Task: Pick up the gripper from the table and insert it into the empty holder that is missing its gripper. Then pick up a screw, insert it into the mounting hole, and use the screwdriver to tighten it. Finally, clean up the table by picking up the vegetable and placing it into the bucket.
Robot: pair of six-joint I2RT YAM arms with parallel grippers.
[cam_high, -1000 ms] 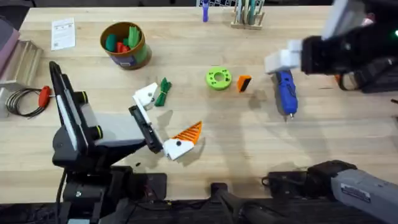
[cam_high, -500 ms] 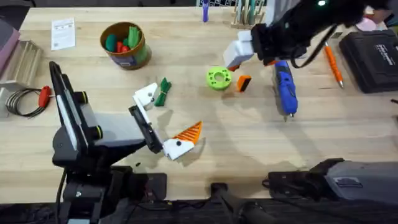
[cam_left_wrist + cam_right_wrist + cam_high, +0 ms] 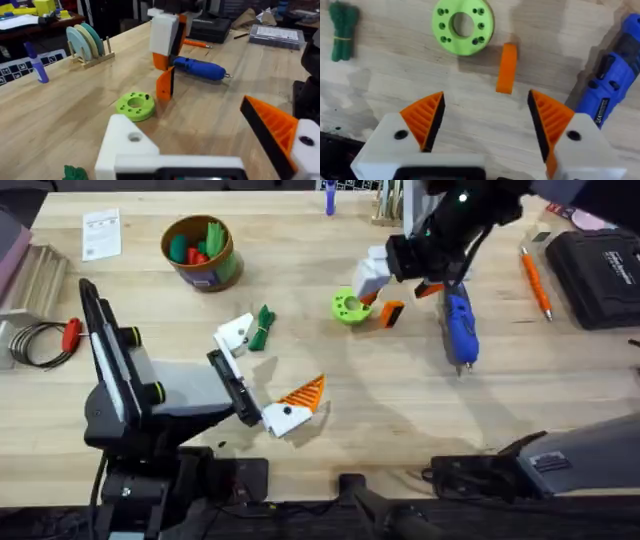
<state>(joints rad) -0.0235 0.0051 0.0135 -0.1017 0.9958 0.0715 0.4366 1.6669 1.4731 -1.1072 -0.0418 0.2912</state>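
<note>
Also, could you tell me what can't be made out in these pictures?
- Overhead: the right arm covers the rear end of the screwdriver and part of the lime-green disc.
- Right wrist: the screwdriver runs off the picture's edge, so its tip can't be made out.
- Left wrist: the vegetable is cut off by the edge.
- Overhead: the bucket hides part of its contents behind its rim.

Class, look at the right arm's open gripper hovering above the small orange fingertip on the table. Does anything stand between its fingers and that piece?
Nothing visible does. The right gripper is open, with the orange fingertip lying on bare wood just ahead of the gap. The lime-green disc and the screwdriver lie to either side, apart from it.
</note>
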